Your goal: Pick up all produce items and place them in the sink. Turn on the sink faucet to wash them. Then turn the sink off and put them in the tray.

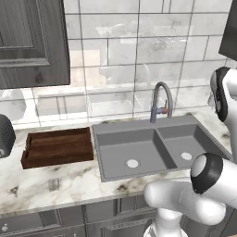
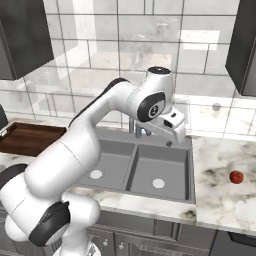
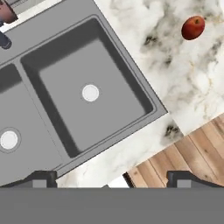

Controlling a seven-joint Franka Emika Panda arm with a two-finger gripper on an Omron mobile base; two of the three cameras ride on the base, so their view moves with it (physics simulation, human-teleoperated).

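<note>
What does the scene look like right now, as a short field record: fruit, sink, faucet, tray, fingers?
fruit: one small red tomato-like fruit resting on the marble counter, right of the sink, not yet picked up
sink: grey double-basin sink, both basins hold nothing, a pale drain in each
faucet: grey gooseneck faucet behind the sink, no water seen running
tray: dark brown wooden tray on the counter left of the sink, nothing in it
fingers: gripper open, holding nothing, above the sink's front right corner
</note>
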